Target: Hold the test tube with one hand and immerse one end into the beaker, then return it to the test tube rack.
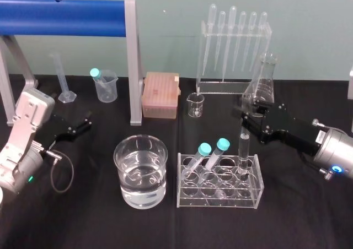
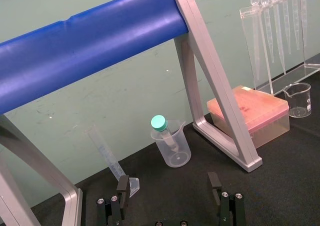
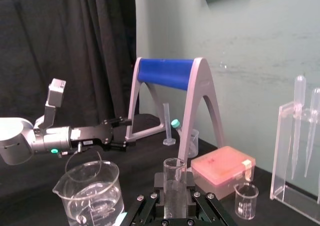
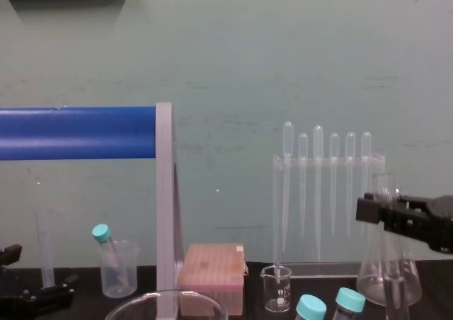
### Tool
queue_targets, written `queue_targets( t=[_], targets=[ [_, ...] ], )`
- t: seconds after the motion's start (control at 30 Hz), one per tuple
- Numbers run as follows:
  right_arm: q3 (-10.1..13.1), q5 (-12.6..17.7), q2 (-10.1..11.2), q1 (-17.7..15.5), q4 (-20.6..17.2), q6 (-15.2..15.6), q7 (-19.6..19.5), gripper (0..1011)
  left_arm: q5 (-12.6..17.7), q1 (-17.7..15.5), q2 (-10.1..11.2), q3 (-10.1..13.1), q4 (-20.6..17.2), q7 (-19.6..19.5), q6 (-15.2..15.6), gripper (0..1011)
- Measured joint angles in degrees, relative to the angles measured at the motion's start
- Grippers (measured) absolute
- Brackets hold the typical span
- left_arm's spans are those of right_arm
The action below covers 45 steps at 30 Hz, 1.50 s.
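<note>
Over by the desk's front edge, the test tube (image 1: 244, 152) stands in the right end of the rack (image 1: 218, 200), and the right gripper (image 1: 249, 117) looks clamped on its upper part (left gripper (image 1: 83, 122) sits open near the left edge). Reads like the return to me: lower straight down, then let go of the tube.

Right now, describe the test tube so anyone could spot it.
Find the rack right of the beaker. The tube stands at its right end, gripped by the right pincer; left pincer sits far left. Unlike its neighbours, it has no teal cap.
</note>
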Motion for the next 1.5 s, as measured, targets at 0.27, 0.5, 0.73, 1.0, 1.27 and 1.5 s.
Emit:
queue_targets(
  t=[0.27,0.5,0.73,1.0,1.27,1.5],
  targets=[
    [-0.7,0.1,-0.5,0.3,2.0,0.3,0.8,226,0.0,0.0,0.0,0.0,0.0,0.0,0.0,1000],
    [-1.1,0.0,-0.5,0.6,2.7,0.8,1.0,225,0.0,0.0,0.0,0.0,0.0,0.0,0.0,1000],
    [-2.2,-0.5,-0.7,1.5,4.0,1.7,1.6,226,0.0,0.0,0.0,0.0,0.0,0.0,0.0,1000],
    [-2.2,-0.6,-0.7,1.6,4.1,1.8,1.6,225,0.0,0.0,0.0,0.0,0.0,0.0,0.0,1000],
    [-2.1,-0.5,-0.7,1.4,3.9,1.7,1.6,225,0.0,0.0,0.0,0.0,0.0,0.0,0.0,1000],
    [-2.0,-0.5,-0.7,1.4,3.9,1.7,1.6,241,0.0,0.0,0.0,0.0,0.0,0.0,0.0,1000]
  ],
)
